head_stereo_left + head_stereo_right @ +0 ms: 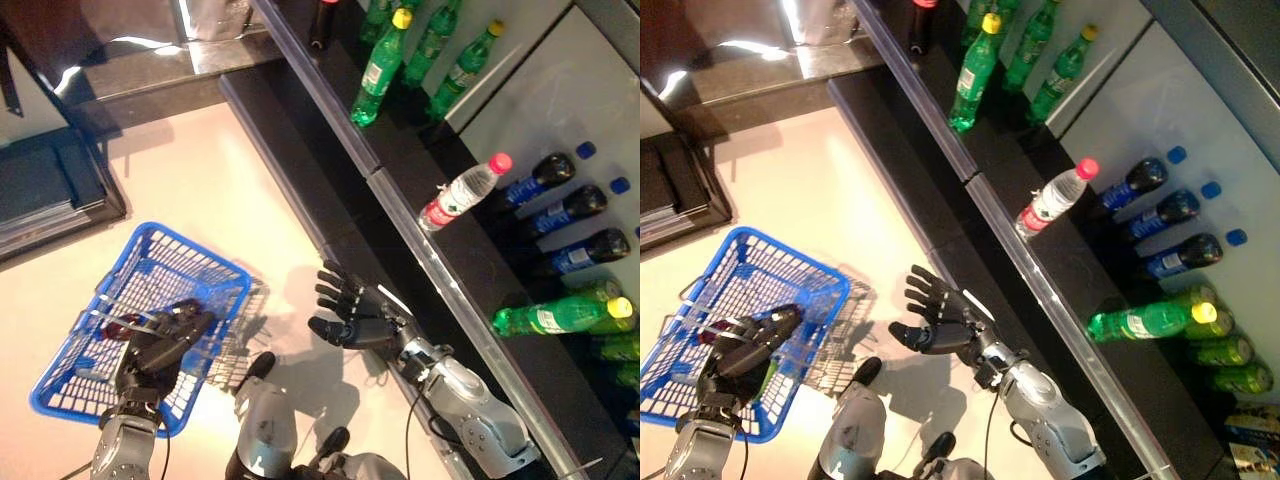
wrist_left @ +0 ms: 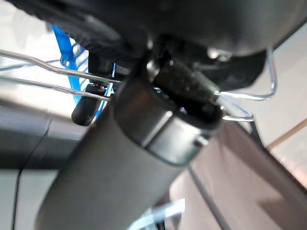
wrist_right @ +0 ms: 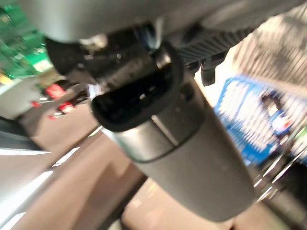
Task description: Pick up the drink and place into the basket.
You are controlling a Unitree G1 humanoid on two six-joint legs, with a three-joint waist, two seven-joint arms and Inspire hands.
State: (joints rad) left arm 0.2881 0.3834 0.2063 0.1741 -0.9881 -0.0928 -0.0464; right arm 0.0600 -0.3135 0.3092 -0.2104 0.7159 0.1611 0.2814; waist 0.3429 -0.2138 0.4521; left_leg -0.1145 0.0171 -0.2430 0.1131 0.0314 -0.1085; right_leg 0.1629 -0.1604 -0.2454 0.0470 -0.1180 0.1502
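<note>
- The left hand is curling round the wire handles of the blue basket, holding it up over the pale floor.
- The right hand is hanging empty between the basket and the shelf edge, fingers spread and relaxed, palm turned toward the basket.
- No drink is in either hand, so the pick is not done on this showing; the whole grab and drop is left, I'd judge.
- Something dark with a red bit is showing in the basket just by the left hand; whether it is a bottle already dropped in, I cannot tell.
- The nearest candidate is the clear water bottle with a pink cap, standing on the dark shelf close to its front edge, apart from the right hand.
- From this overhead angle its long axis is running from its base near the shelf edge up and away to the cap, so it is probably upright, cap pointing up.
- Green bottles and dark bottles with blue caps are standing further back on the shelf.
</note>
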